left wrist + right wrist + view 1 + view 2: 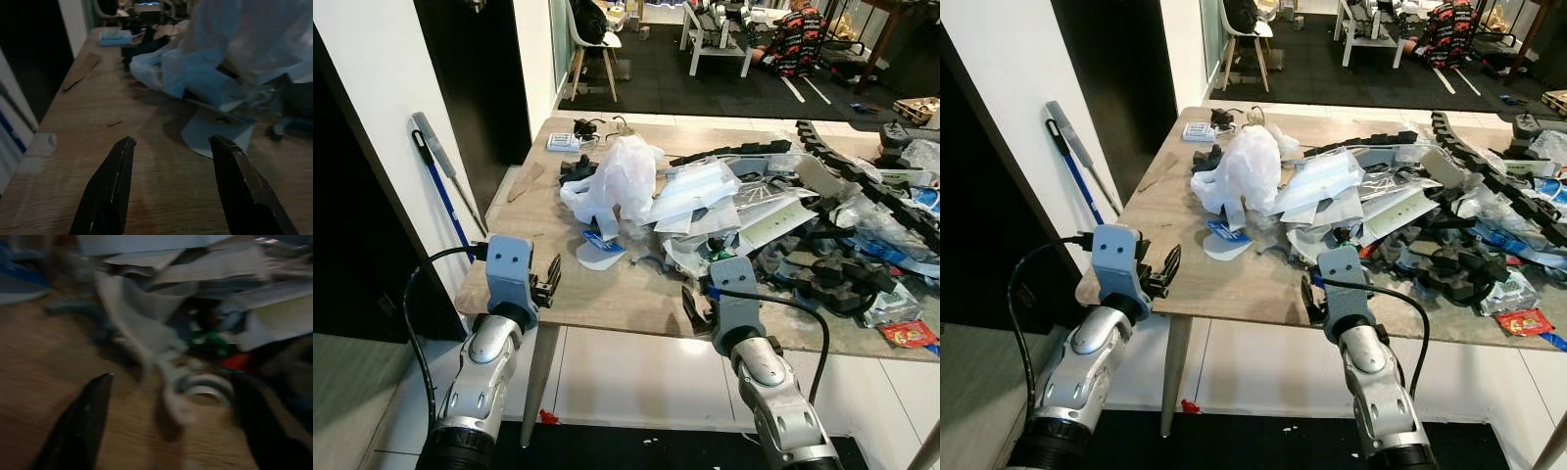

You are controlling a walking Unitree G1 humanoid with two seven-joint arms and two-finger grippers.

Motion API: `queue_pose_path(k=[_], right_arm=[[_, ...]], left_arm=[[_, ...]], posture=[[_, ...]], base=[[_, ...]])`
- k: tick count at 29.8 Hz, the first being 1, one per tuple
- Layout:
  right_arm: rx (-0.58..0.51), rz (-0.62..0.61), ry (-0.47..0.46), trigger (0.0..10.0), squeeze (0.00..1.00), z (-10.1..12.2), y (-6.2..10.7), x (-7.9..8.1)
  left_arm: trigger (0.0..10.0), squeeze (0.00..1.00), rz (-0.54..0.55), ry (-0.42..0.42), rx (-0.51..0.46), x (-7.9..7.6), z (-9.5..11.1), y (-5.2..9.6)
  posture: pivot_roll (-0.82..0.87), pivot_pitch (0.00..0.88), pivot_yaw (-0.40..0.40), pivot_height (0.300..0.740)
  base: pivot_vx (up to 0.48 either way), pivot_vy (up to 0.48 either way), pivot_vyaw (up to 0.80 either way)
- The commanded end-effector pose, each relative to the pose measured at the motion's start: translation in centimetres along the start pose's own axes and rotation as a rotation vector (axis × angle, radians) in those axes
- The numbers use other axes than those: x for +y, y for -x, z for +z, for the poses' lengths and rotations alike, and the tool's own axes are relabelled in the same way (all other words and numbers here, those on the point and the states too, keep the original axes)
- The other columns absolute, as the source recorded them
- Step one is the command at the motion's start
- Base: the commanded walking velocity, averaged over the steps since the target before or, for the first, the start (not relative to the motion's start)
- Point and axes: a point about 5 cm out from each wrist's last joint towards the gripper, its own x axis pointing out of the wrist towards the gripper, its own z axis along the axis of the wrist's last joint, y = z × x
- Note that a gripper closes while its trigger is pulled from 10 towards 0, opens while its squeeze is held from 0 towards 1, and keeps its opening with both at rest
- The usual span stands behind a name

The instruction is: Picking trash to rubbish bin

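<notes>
The trash (724,211) lies heaped on the wooden table (607,294), just ahead of both grippers. The right gripper (171,426) hovers low over the table's near edge, fingers spread, with crumpled grey-white scraps and a curled strip just ahead of its tips, then flat white sheets beyond. The left gripper (171,161) also hovers at the near edge, fingers apart and empty, over bare wood grain; a pale blue paper disc (215,134) lies just ahead, a crinkled white plastic bag (622,181) behind that. Black linked cable chains (862,186) snake across the heap further right. A blue-handled mop (440,181) leans on the wall left of the table.
</notes>
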Motion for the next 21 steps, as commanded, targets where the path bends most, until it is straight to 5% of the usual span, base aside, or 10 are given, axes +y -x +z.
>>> queue_pose_path(k=[1,10,11,12,14,15,21], right_arm=[[-0.03,-0.048,0.031,10.0,1.0,0.7,-0.1,-0.9],[-0.03,-0.053,0.026,10.0,1.0,0.8,-0.4,-1.0],[-0.022,-0.064,0.04,10.0,0.4,0.7,-0.4,-1.1],[-0.016,-0.075,0.053,10.0,0.0,0.6,-0.4,-1.1],[-0.011,-0.11,0.077,10.0,0.0,0.5,-0.2,-1.5],[-0.02,-0.133,0.08,10.0,1.0,0.5,-0.1,-1.7],[-0.032,-0.132,-0.024,10.0,1.0,0.5,-0.1,-2.3]], left_arm=[[10.0,0.0,-0.016,-0.017,0.011,0.2,0.0,0.2],[10.0,0.0,-0.01,-0.023,0.009,0.5,0.1,0.1],[10.0,0.0,-0.011,-0.023,0.009,0.5,0.1,0.1],[10.0,0.0,-0.012,-0.022,0.009,0.5,0.1,0.1],[10.0,0.0,-0.022,-0.02,0.007,0.3,0.2,0.0],[10.0,0.0,-0.028,-0.017,0.006,0.2,0.2,0.0],[10.0,0.0,-0.07,0.006,0.001,-0.1,0.3,0.0]], posture=[[-0.02,0.082,0.015,0.74],[-0.02,0.081,0.017,0.74],[-0.02,0.082,0.018,0.74],[-0.02,0.082,0.018,0.74],[-0.02,0.082,0.018,0.74],[-0.02,0.082,0.018,0.74],[-0.03,0.084,0.022,0.74]], base=[[0.0,0.0,0.0],[0.0,0.0,0.0],[0.0,0.0,0.0],[0.0,0.0,0.0],[0.0,0.0,0.0],[0.0,0.0,0.0],[0.0,0.0,0.0]])
